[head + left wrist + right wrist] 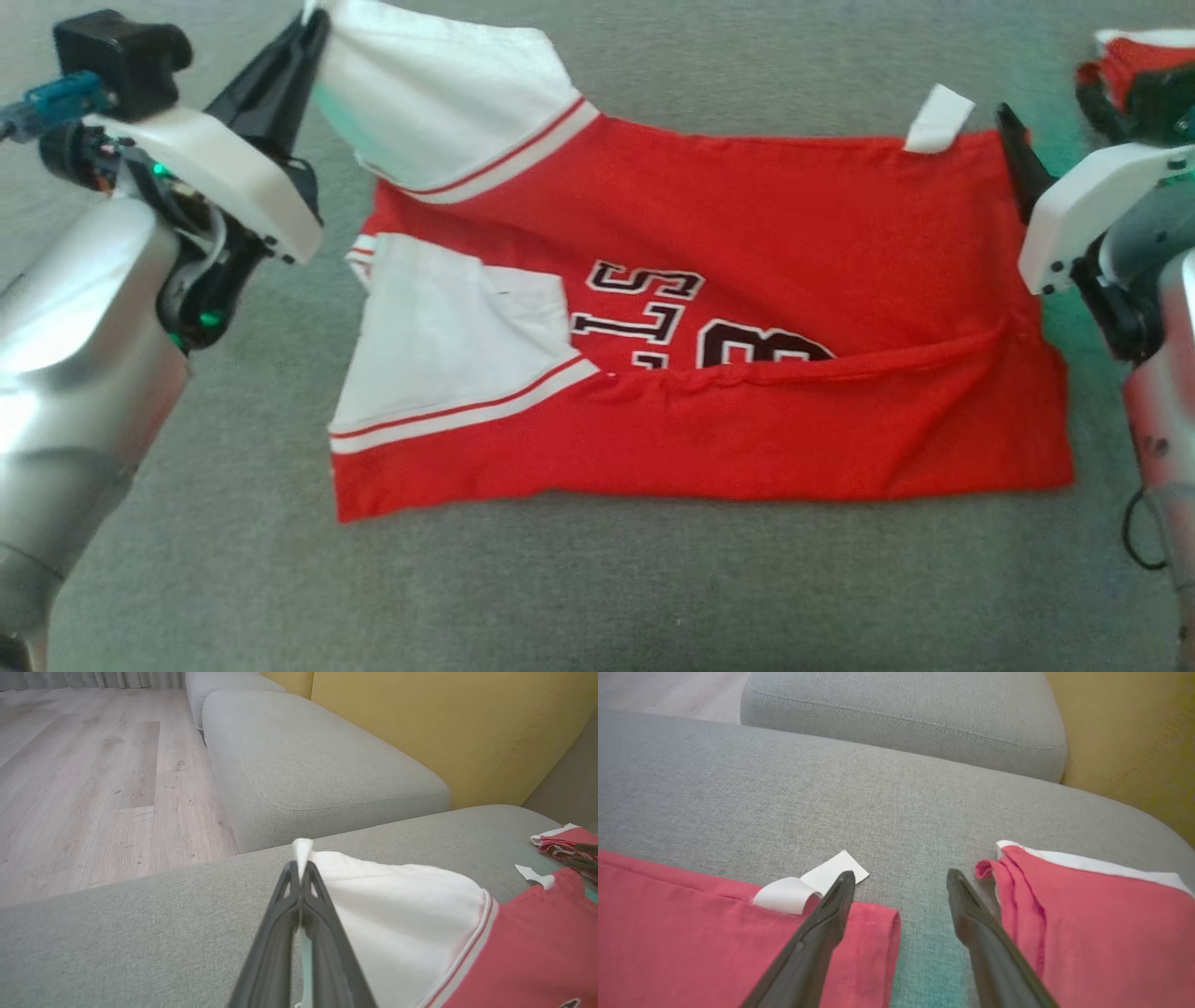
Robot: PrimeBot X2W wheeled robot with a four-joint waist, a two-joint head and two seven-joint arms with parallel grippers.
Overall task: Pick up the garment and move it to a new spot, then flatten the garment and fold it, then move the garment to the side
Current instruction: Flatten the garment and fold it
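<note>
Item: red basketball jersey (747, 308) with white sleeves and black-and-white lettering, lying spread across the grey sofa cushion (597, 579), a fold of its near part covering the bottom of the print. Left pincer (299, 868): clenched, gripping the tip of the far white sleeve (439, 84) and holding it raised at the jersey's far left corner. Right pincer (901, 877): released, jaws standing wide, grasping nothing, hovering at the far right corner just beside the white tag (938, 117), one finger over the red hem and the other over bare cushion. Second red-and-white garment (1087, 914): lying apart on the right, close to the right pincer's outer finger. Step in hand, as judged: taking both far corners, for flattening or for a fold toward the near edge. Handling note: the right pincer is likely needing to close on the jersey's corner alone, well onto the hem, without catching the neighbouring garment. Both arms are then best travelling together at one height, keeping the cloth taut between them. The left grip is sitting on the very tip of the sleeve, so a hard pull is risking a slip.
</note>
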